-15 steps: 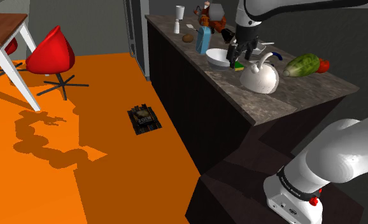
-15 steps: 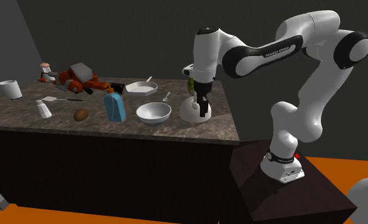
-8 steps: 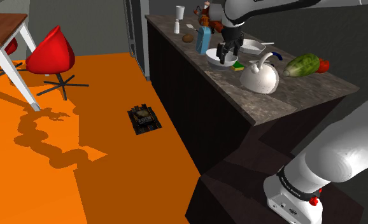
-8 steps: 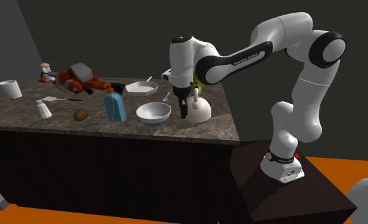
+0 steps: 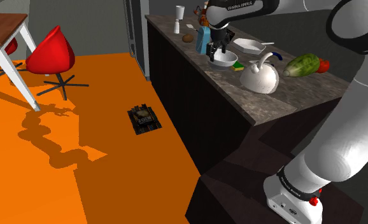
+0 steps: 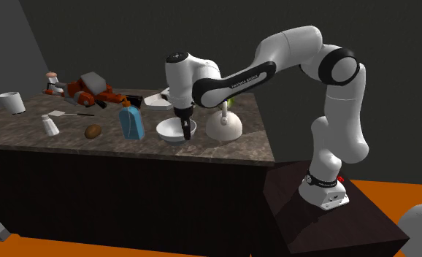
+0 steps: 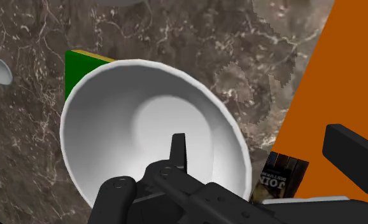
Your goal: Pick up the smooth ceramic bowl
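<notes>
The bowl [image 7: 132,127] is white, glazed-looking and open-mouthed, with a thin rim and a smooth curved wall. It is probably rigid and moderately light, but slippery, and it would chip or crack if dropped or knocked against the stone-patterned counter [image 7: 240,51]. There is no handle and the mouth looks too broad to span, so the sensible hold is a pinch on the rim, with one finger against the inner wall and the other against the outer wall. The squeeze should be firm enough that the slick surface does not slide out, and the lift should be straight so the bowl does not swing.

The bowl sits upright on the counter near its front edge. It is between a blue bottle [image 5: 202,41] and a white kettle [image 5: 260,75], and a green sponge [image 7: 81,63] is tucked just beside its far rim.

The gripper [image 7: 256,140] hangs directly over the bowl's near side with its fingers spread apart, gripping nothing. In the wrist view one finger points down inside the bowl. The other stands outside, past the rim, on the side toward the orange floor, so the wall lies between them. Neither finger appears to press on it yet. In the second exterior view the gripper [image 6: 182,131] is low at the bowl [image 6: 166,131], about level with the rim.
</notes>
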Action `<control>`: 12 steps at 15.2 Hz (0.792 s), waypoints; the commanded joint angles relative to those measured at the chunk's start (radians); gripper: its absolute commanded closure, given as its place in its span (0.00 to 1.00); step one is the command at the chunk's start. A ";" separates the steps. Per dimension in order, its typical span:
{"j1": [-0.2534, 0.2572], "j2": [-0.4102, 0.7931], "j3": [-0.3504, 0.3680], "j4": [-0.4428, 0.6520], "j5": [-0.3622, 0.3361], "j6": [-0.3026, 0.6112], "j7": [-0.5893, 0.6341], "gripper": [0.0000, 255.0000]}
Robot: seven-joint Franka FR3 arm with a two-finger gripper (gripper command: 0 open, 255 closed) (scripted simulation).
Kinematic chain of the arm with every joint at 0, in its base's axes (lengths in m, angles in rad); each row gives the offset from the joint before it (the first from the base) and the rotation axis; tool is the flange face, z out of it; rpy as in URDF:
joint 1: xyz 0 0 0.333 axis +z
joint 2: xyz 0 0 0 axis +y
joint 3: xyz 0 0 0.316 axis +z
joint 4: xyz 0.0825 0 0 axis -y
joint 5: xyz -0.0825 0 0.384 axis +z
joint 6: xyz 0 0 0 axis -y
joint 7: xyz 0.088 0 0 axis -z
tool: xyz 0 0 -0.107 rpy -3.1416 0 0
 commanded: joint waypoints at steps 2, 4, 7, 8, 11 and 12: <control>-0.005 0.125 -0.004 0.150 -0.010 -0.020 -0.033 0.00; -0.006 0.131 -0.005 0.144 -0.012 -0.008 -0.031 0.00; -0.006 0.137 -0.005 0.114 -0.015 0.027 -0.020 0.00; -0.007 0.139 -0.006 0.104 -0.016 0.039 -0.016 0.00; -0.007 0.147 -0.006 0.080 -0.019 0.068 -0.007 0.00; -0.007 0.147 -0.006 0.080 -0.019 0.068 -0.007 0.00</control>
